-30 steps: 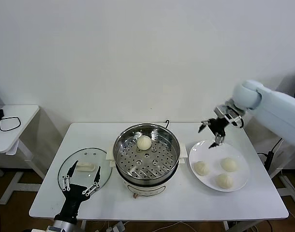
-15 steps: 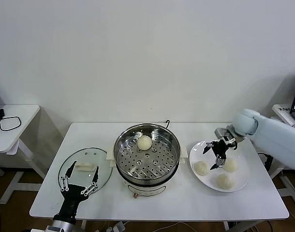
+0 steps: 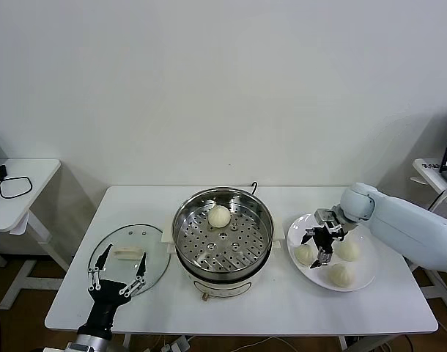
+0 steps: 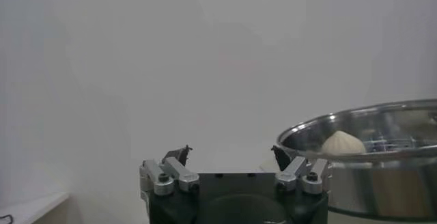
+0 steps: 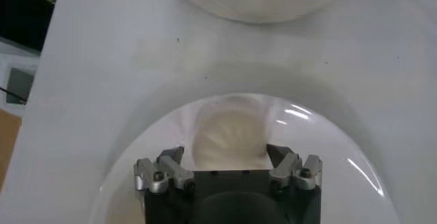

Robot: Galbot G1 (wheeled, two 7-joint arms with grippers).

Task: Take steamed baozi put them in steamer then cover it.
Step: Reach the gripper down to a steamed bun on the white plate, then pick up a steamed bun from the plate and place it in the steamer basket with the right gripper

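Note:
The steamer (image 3: 222, 235) stands mid-table with one steamed baozi (image 3: 219, 215) on its perforated tray. Three more baozi lie on a white plate (image 3: 311, 277) to its right: one nearest the steamer (image 3: 305, 254), one behind (image 3: 347, 251), one in front (image 3: 341, 274). My right gripper (image 3: 316, 245) is open and low over the plate. In the right wrist view its fingers stand either side of the nearest baozi (image 5: 229, 133), not closed on it. My left gripper (image 3: 119, 275) waits open over the glass lid (image 3: 128, 257) at the front left. Its wrist view shows the steamer (image 4: 382, 157).
The glass lid with its white handle lies flat on the table left of the steamer. A black cord (image 3: 253, 187) runs off behind the steamer. A small side table (image 3: 18, 191) stands far left. The plate sits near the table's right edge.
My right gripper came down from above the plate's far edge and moved toward me, now straddling the baozi nearest the steamer. The left gripper barely shifted.

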